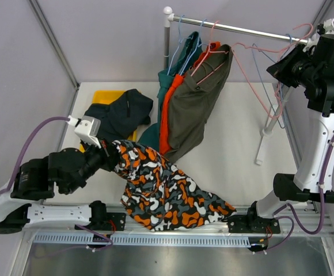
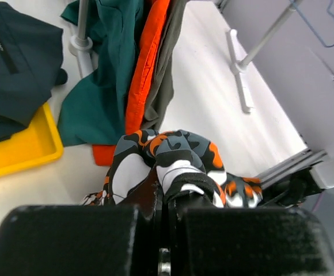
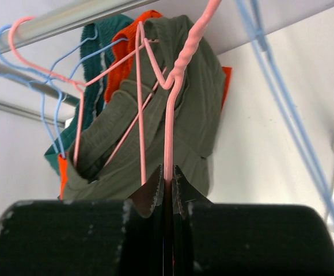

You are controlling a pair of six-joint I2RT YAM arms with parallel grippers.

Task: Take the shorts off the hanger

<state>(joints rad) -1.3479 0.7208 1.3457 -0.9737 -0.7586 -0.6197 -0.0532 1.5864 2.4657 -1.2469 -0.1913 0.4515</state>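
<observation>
My left gripper [image 1: 112,156] is shut on the orange-black-white camouflage shorts [image 1: 167,192], which trail across the table's front; the bunched cloth rises from its fingers in the left wrist view [image 2: 178,152]. The olive-grey shorts [image 1: 198,106], bright orange shorts [image 1: 166,118] and teal shorts [image 1: 181,60] hang from the rod [image 1: 242,29]. The dark navy shorts [image 1: 121,112] lie on a yellow tray. My right gripper [image 1: 280,66] is up beside the rod, shut on a pink wire hanger [image 3: 168,144] to the right of the olive-grey shorts [image 3: 155,132].
The yellow tray [image 1: 106,96] sits at the back left. The rack's upright post [image 1: 167,49] stands at the back, and its leg and foot [image 1: 263,144] at the right. Empty blue hangers [image 3: 282,98] dangle near my right gripper. A metal rail [image 1: 173,238] runs along the front edge.
</observation>
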